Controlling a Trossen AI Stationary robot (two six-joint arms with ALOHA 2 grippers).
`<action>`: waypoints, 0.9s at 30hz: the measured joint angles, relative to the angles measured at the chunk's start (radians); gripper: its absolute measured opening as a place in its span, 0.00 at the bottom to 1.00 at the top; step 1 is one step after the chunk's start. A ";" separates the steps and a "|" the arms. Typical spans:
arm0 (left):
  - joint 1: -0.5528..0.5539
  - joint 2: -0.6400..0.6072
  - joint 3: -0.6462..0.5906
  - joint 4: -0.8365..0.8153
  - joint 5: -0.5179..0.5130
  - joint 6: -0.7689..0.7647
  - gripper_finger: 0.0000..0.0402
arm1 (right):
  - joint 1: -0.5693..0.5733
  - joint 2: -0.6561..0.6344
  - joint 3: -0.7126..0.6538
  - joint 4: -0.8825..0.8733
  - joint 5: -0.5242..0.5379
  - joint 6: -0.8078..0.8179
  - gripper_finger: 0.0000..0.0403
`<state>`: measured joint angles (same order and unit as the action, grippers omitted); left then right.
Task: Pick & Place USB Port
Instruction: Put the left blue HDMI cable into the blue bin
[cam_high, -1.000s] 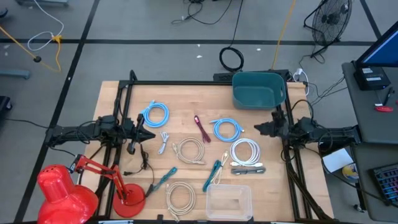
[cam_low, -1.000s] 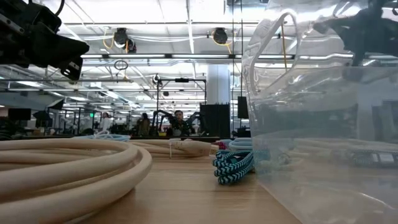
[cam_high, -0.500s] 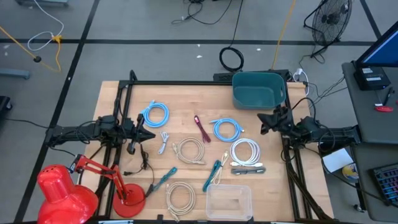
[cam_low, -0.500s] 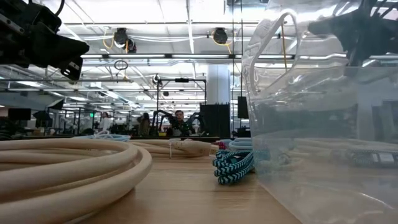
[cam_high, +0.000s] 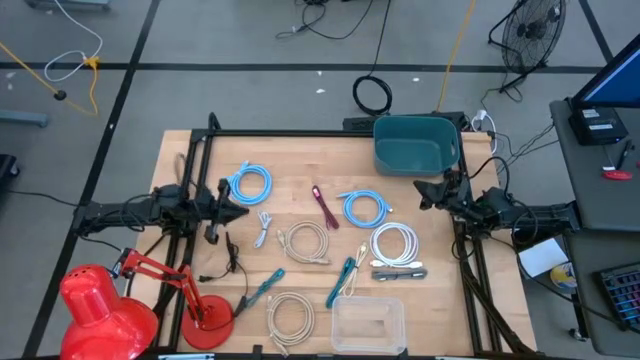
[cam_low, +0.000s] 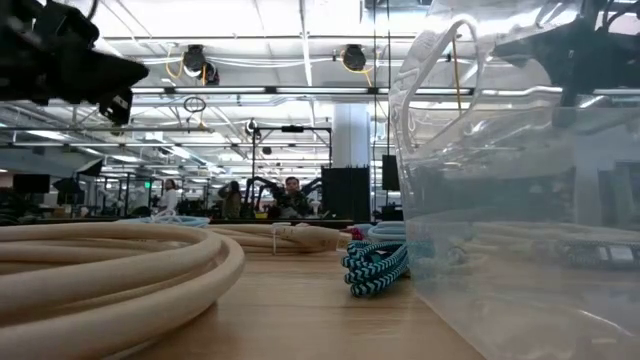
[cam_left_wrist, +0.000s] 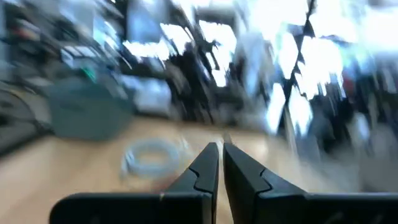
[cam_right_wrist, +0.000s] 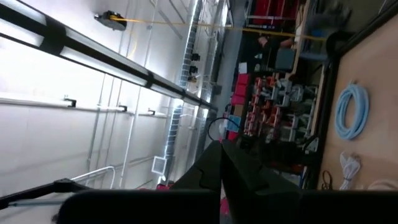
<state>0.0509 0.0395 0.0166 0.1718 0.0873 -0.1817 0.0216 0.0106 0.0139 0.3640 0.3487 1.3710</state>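
A grey USB hub lies flat on the wooden table below the white cable coil. My left gripper is shut and empty, above the table between the light blue coil and the small white cable; its fingers show closed in the left wrist view. My right gripper is shut and empty, above the table just near of the teal bin and right of the second light blue coil. Its wrist view is rolled and looks partly up at the ceiling.
A clear container stands at the near edge, filling the right of the low view. Beige coils, teal braided cables and a maroon cable lie about. A red lamp stands near left.
My right gripper has risen and swung a little toward the table's far edge and the teal bin, turning as it went. My left gripper has shifted slightly toward the far edge. Both stay shut. No cable or other thing on the table has moved.
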 joint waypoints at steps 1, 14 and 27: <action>0.000 0.000 0.000 0.079 -0.058 -0.066 0.06 | 0.000 0.000 0.000 0.002 0.015 -0.013 0.00; 0.001 -0.001 0.001 0.712 -0.810 -0.596 0.06 | 0.000 0.000 0.000 -0.002 0.158 -0.146 0.00; 0.005 0.000 0.001 0.923 -0.811 -0.529 0.06 | 0.000 0.000 0.000 -0.002 0.182 -0.161 0.00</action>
<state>0.0555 0.0391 0.0172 1.0953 -0.7238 -0.7109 0.0212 0.0109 0.0139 0.3620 0.5311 1.2098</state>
